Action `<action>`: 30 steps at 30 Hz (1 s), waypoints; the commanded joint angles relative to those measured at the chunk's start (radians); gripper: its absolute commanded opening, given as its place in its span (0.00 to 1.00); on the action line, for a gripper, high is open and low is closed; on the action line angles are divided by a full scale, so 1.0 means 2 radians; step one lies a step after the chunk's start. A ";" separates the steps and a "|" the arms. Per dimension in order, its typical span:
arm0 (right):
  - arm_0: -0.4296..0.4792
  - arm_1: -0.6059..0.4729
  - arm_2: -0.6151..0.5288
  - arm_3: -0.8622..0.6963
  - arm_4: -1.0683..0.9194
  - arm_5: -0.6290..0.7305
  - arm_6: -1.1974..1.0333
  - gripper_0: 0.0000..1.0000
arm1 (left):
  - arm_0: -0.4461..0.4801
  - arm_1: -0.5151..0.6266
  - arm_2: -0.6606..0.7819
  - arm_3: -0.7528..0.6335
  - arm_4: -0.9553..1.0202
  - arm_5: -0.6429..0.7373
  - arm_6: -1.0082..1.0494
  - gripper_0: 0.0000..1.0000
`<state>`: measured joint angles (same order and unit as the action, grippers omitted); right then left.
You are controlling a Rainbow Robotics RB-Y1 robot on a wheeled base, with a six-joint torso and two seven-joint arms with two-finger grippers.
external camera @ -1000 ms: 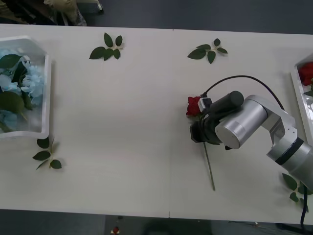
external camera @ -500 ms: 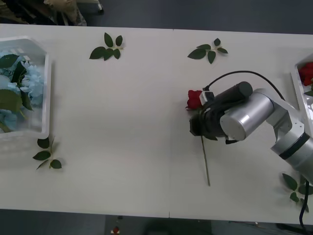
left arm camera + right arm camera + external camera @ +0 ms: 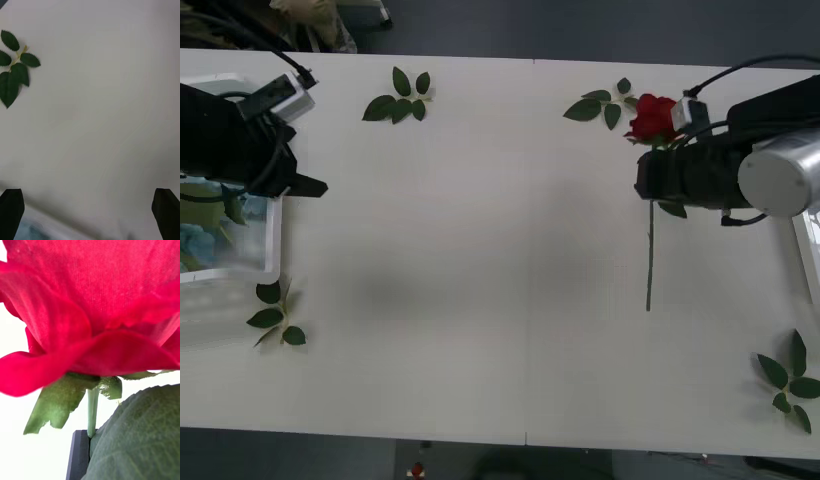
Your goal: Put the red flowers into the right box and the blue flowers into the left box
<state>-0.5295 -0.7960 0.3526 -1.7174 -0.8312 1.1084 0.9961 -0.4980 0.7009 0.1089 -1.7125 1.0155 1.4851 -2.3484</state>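
White tabletop (image 3: 480, 260) stretches across the front view under a dark floor strip, with loose green leaf sprigs (image 3: 398, 97) scattered on it. My right gripper (image 3: 656, 172) points steeply down above the table's far right part, its silver forearm reaching in from the right edge. It is clamped on the thin green stem of a deep-red artificial rose (image 3: 651, 118); the head stands on the far side of my fingers and the stem runs toward me over the table. The shallow white right box (image 3: 809, 245) is cut off by the right edge, so I cannot make out what it holds. My left gripper (image 3: 305, 185) hangs over the right edge of the white left box (image 3: 272, 245); my black wrist and cable hide much of that bin. Pale-blue fluffy flowers (image 3: 198, 243) with a broad leaf show in its open top.

From my right wrist, the rose head looms very close, red petals above ragged green sepals, its stem dropping beside one black finger (image 3: 78, 455); a big leaf covers the other.

From my left wrist, both black fingertips (image 3: 11, 210) sit at the corners, spread wide with nothing between them, bare table and one sprig beyond, a blurred edge of the bin just beneath
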 commanded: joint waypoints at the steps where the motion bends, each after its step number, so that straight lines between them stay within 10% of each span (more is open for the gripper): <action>1: 0.009 -0.012 -0.067 -0.017 0.001 0.000 -0.020 0.00 | 0.027 -0.056 0.005 -0.017 -0.030 -0.042 0.014 1.00; 14: 0.026 -0.108 -0.133 0.054 0.010 -0.001 0.075 0.00 | 0.045 -0.205 -0.052 -0.017 -0.186 -0.183 0.015 1.00; 30: 0.020 -0.156 -0.162 0.240 0.027 -0.079 0.302 0.00 | 0.080 -0.142 -0.155 -0.017 -0.112 -0.315 0.015 1.00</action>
<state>-0.4647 -1.0778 0.0468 -1.2680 -0.7973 0.9742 1.5402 -0.3331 0.4021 -0.2106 -1.7174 0.7830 0.8639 -2.3376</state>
